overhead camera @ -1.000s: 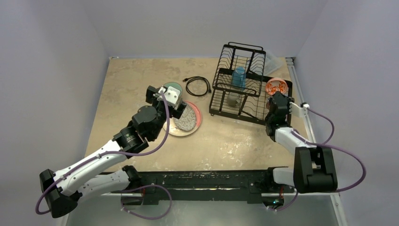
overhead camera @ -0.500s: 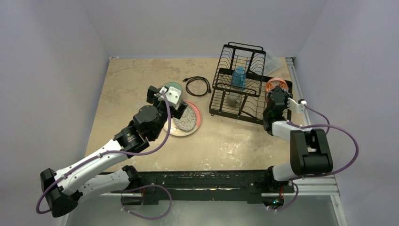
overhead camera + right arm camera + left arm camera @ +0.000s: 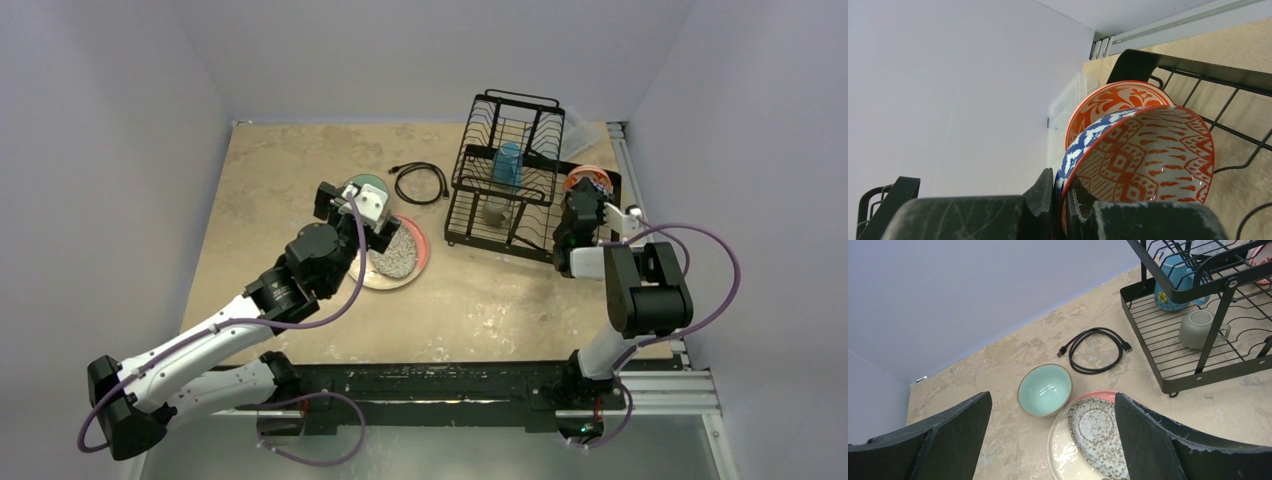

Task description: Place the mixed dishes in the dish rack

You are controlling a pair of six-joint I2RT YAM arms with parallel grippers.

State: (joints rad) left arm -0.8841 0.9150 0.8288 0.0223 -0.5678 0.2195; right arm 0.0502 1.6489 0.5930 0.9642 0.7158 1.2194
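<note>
The black wire dish rack (image 3: pixel 515 99) stands at the back right, with the blue cup (image 3: pixel 508 163) and the small grey mug (image 3: pixel 496 211) in it. My right gripper (image 3: pixel 580 207) is at the rack's right end, shut on the rim of a red-orange patterned bowl (image 3: pixel 1148 160). A second patterned bowl (image 3: pixel 1113 100) sits just behind it. My left gripper (image 3: pixel 355 218) is open and empty above the teal bowl (image 3: pixel 1044 390), which touches the cream-and-pink plate (image 3: pixel 1060 440). The grey speckled oval dish (image 3: pixel 1095 432) lies on that plate.
A black coiled cable (image 3: pixel 420 183) lies between the teal bowl and the rack. A clear plastic box (image 3: pixel 1068 105) stands behind the rack's right end, by the wall. A metal rail (image 3: pixel 640 200) runs along the table's right edge.
My right arm has folded up and in, carrying the patterned bowl a little back toward the rack's right end. My left arm has hardly moved.
</note>
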